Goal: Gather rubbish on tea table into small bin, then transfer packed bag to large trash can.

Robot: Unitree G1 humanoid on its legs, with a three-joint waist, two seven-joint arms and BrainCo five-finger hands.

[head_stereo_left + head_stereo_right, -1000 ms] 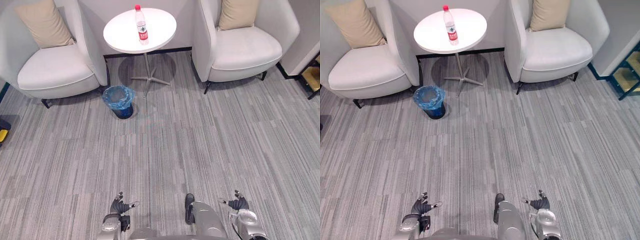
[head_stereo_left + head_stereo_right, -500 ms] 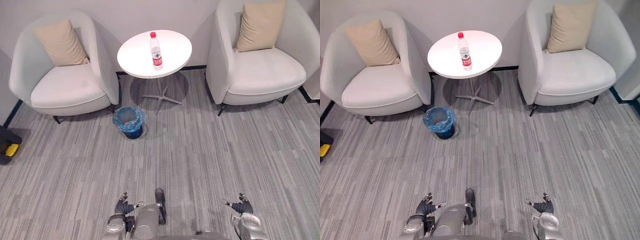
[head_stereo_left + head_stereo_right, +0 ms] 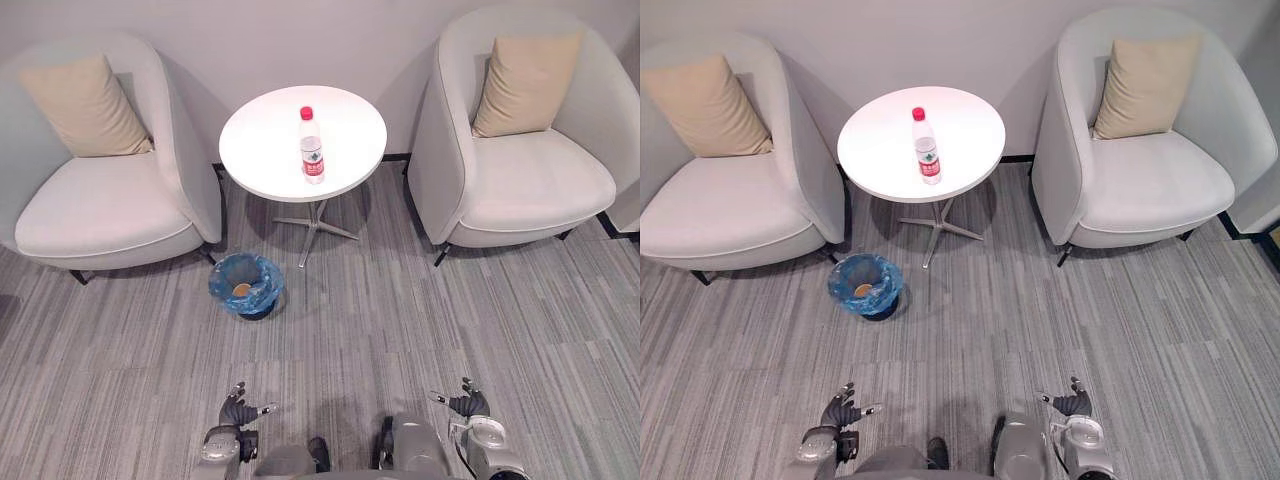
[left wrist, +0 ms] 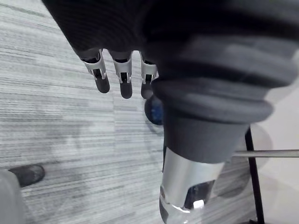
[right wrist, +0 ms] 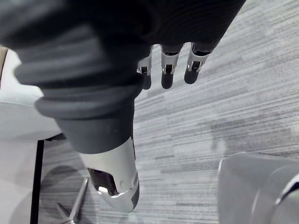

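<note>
My left robot hand (image 3: 236, 412) and right robot hand (image 3: 468, 405) hang low, fingers loose, empty: nothing's in reach. Ahead, the small bin (image 3: 245, 285) sits on the carpet (image 3: 420, 310) by the table (image 3: 262, 150), handy for the upright water bottle (image 3: 311, 147) on top.

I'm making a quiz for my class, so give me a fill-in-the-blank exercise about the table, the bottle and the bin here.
The bottle on the round table has a ____ cap. The bin on the carpet is lined with a ____ bag. The bin stands nearest the armchair on the robot's ____.
Missing words: red, blue, left.
</note>
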